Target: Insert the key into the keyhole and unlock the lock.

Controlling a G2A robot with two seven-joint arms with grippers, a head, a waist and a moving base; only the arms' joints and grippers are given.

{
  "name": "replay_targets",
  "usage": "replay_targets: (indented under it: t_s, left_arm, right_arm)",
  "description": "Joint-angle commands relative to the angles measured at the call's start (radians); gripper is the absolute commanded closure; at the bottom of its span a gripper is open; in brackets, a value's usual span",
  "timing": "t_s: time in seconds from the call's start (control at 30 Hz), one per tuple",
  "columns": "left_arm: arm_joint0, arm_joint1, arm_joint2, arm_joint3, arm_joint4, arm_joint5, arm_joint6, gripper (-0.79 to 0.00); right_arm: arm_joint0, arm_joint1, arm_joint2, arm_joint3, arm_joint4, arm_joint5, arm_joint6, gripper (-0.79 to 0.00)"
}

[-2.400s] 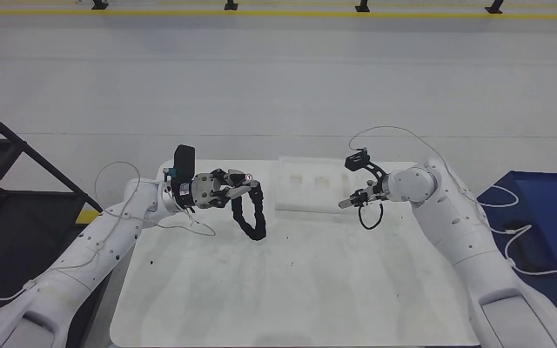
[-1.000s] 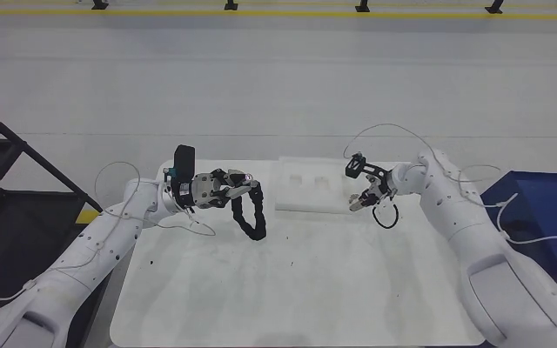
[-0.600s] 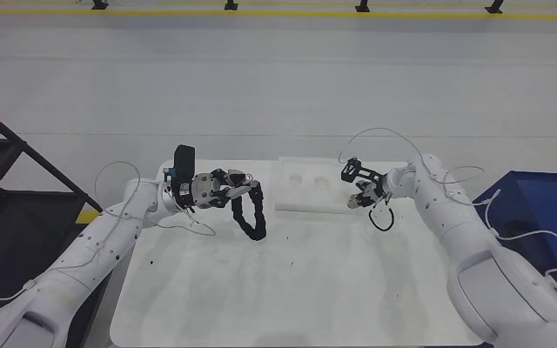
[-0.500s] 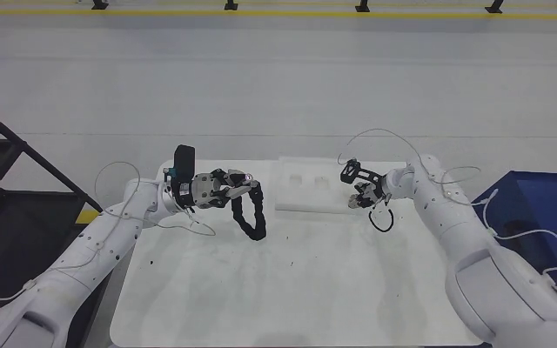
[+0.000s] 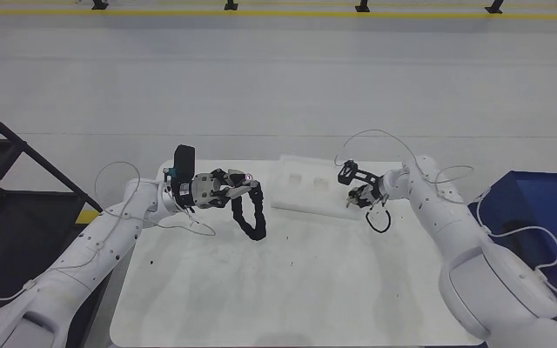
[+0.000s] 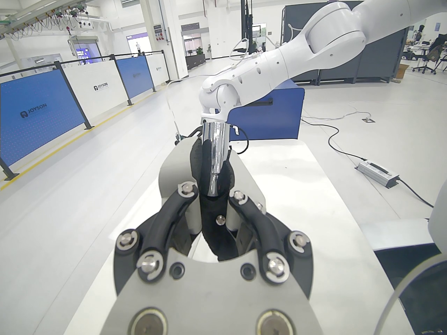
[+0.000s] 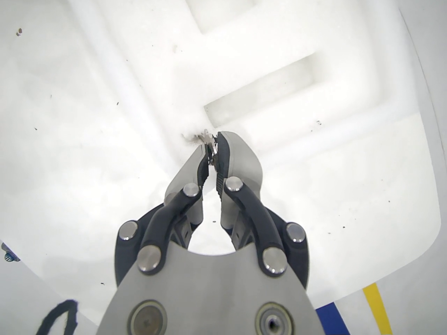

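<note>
Right wrist view showed the right gripper point(image 7: 211, 148) pinched shut on the key point(image 7: 208, 140) over the foam tray point(image 7: 279, 36); the left gripper point(image 6: 209, 172) clamped the cable lock point(image 6: 215, 141).

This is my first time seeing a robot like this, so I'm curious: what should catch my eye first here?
The left end effector grips a black cable lock with a shiny metal barrel, held above the table. Opposite, the right end effector pinches a small key at the edge of a white foam tray.
</note>
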Motion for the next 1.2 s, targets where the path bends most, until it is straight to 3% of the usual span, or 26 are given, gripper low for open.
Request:
replay_targets:
  t_s: [0.0, 0.37, 0.67, 1.17]
  left_arm:
    - [0.0, 0.0, 0.0, 0.0, 0.0, 0.0, 0.0, 0.0]
    - [0.0, 0.0, 0.0, 0.0, 0.0, 0.0, 0.0, 0.0]
    - [0.0, 0.0, 0.0, 0.0, 0.0, 0.0, 0.0, 0.0]
    - [0.0, 0.0, 0.0, 0.0, 0.0, 0.0, 0.0, 0.0]
  right_arm:
    - [0.003, -0.002, -0.006, -0.003, -0.015, 0.003, -0.008, 0.0]
    - [0.023, -0.009, -0.035, -0.036, -0.099, 0.047, -0.025, 0.0]
    - [0.019, -0.02, -0.05, -0.123, -0.137, 0.157, 0.094, 0.0]
    - [-0.006, 0.024, 0.055, -0.225, 0.026, 0.183, 0.287, 0.0]
